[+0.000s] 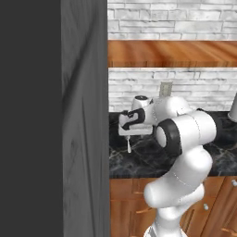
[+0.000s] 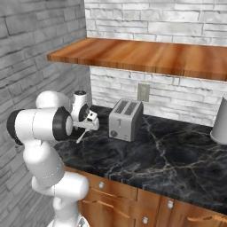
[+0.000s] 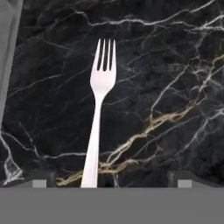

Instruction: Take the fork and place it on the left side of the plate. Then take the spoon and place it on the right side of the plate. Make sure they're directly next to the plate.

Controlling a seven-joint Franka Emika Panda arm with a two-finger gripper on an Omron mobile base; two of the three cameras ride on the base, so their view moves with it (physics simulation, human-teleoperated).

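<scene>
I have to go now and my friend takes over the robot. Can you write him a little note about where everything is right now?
Gripper: open, holding nothing, hovering above the fork.
Fork: flat on the black marble counter, left of the toaster, handle lying between the fingertips, not yet gripped.
Done: nothing placed yet.
Left: grab the fork and set it directly left of the plate, then put the spoon directly on the right.

You see the thin, pale silver-grey metal fork (image 3: pixel 99 109) lying flat on the black marbled stone counter (image 3: pixel 166 78), its tines pointing toward the hand view's top.
</scene>
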